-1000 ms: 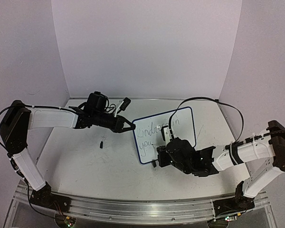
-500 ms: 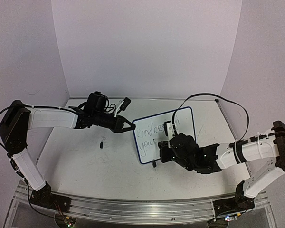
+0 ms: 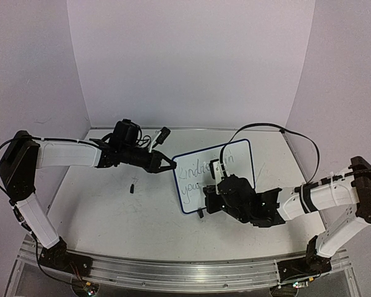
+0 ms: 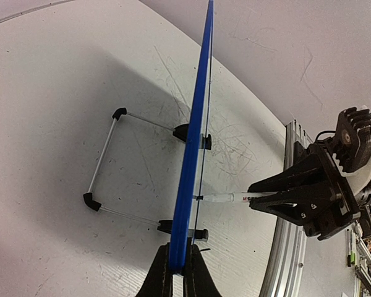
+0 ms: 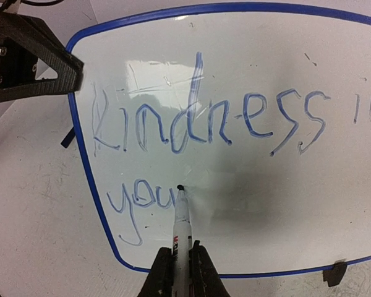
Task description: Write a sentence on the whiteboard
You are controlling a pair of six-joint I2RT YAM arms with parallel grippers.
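- Right wrist view: the whiteboard, white with a thin blue frame and rounded corners, fills most of the picture.
- The sentence is handwritten in thin blue ink. The top line reads "Kindness", followed by the start of a word cut off at the right edge; in the top view that word reads "in".
- The second line, lower left, reads "you" so far.
- A marker with a white barrel and black tip points up at the board, its tip touching the surface just right of the "u".
- Small dark and red print on the barrel is too small to read.
- The right gripper is pinched narrow around the marker's barrel.
- The left gripper is closed tight on the board's blue frame. The top view shows this is the board's left edge.
- Left wrist view: the board is seen edge-on, standing on two black clip feet, with a wire stand resting on the table on its far side.
- Top view: the board sits right of centre on the table, between the two grippers.
- A small black piece lies on the table left of the board, well apart from it; what it is cannot be told.
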